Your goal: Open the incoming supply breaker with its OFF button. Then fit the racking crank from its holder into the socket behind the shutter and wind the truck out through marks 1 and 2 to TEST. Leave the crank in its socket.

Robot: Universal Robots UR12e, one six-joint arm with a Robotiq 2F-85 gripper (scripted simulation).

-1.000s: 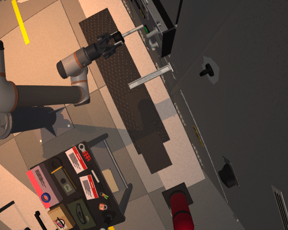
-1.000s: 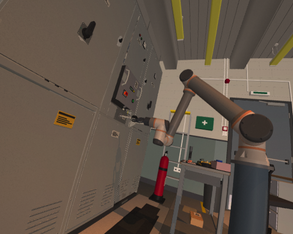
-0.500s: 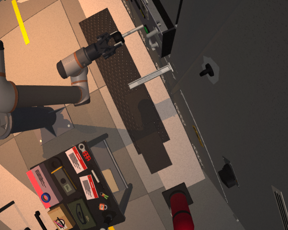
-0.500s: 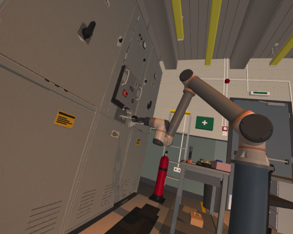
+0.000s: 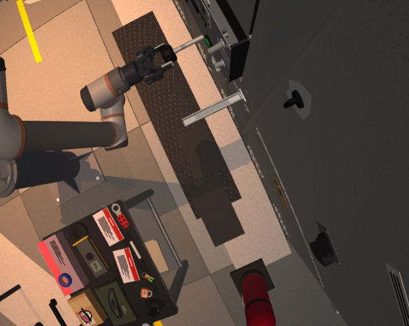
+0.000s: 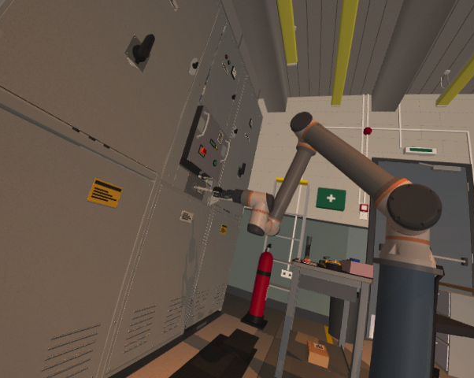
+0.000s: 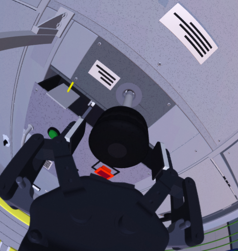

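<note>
The racking crank (image 7: 119,138) sits with its grey shaft in the round socket (image 7: 128,94) on the breaker panel, its black knob (image 5: 167,52) pointing out at me. My gripper (image 7: 117,146) stands open around the knob and holds nothing. The shutter (image 7: 62,95) is slid aside to the left of the socket, with a yellow pointer (image 7: 70,86) above it. Higher on the panel are the green button (image 7: 52,133) and the red button (image 7: 103,172), the red one partly hidden behind the knob. The empty crank holder (image 5: 212,108) juts from the cabinet front.
The grey switchgear cabinet (image 6: 87,183) fills the left side of the room. A tool cart (image 5: 106,259) stands behind my arm, a red fire extinguisher (image 6: 261,285) by the cabinet's end, and a dark studded mat (image 5: 173,115) lies along the cabinet's foot.
</note>
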